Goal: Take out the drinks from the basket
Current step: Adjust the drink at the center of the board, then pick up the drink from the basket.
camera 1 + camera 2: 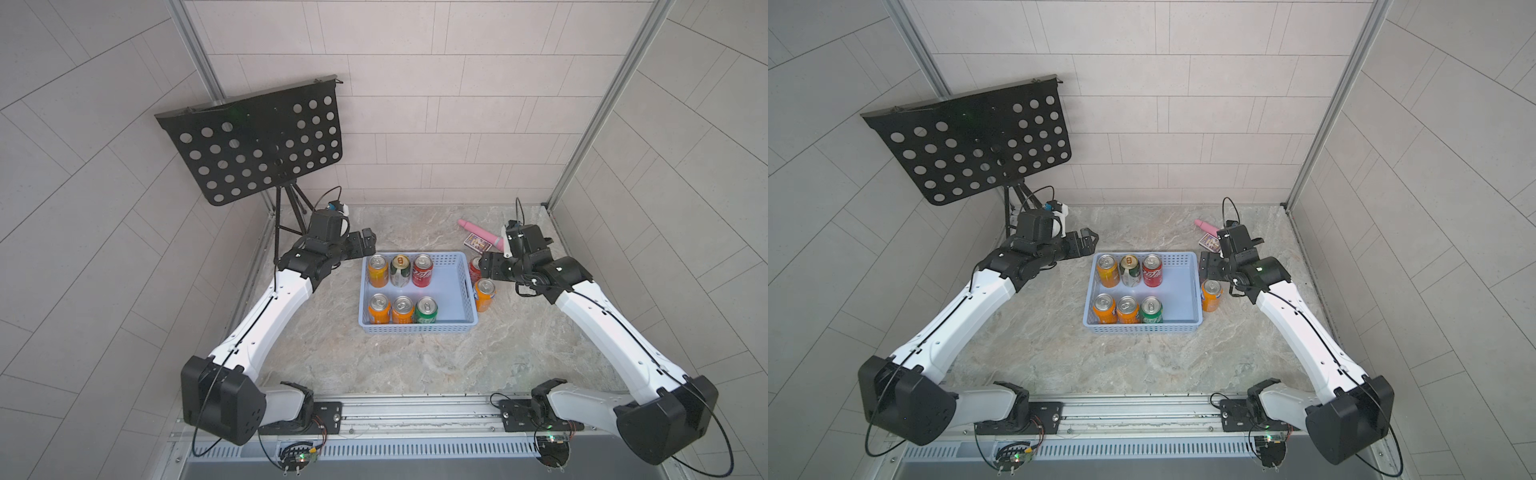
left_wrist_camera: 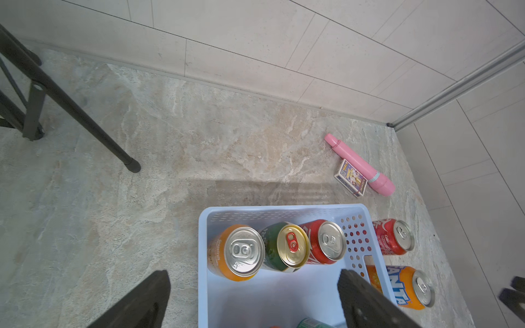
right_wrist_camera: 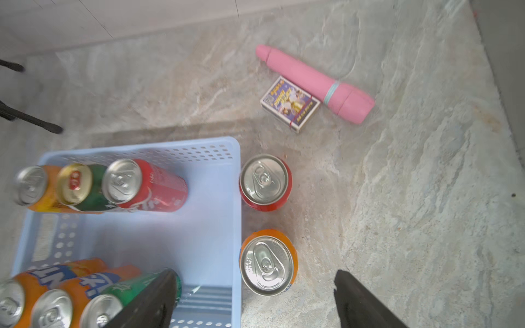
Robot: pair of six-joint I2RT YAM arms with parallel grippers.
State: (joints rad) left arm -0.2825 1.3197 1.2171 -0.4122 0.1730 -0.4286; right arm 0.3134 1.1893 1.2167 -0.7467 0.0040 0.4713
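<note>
1. A black perforated music stand stands at the table's far left corner, about 10 o'clock from the basket.
2. The left gripper hovers just off the basket's far left corner, near 11 o'clock. In the left wrist view its fingers are spread wide with nothing clamped between them.
3. The light blue basket sits mid-table. Six of the drinks stand upright inside it, crowded toward its 9 o'clock side.
   - Far row: the far orange can, the dark green-and-white can and the red can.
   - Near row: the near orange can, the middle orange can and the green can.
4. Two drinks stand upright on the table just beside the basket's right wall, around 3 o'clock. They are the outer red can and, nearer the robot, the outer orange can.
5. The right gripper hangs above that outer pair. Its fingers are set wide apart, clear of both cans and holding nothing.
6. At 1 o'clock from the basket a small patterned card box lies just beside a pink tube.
</note>
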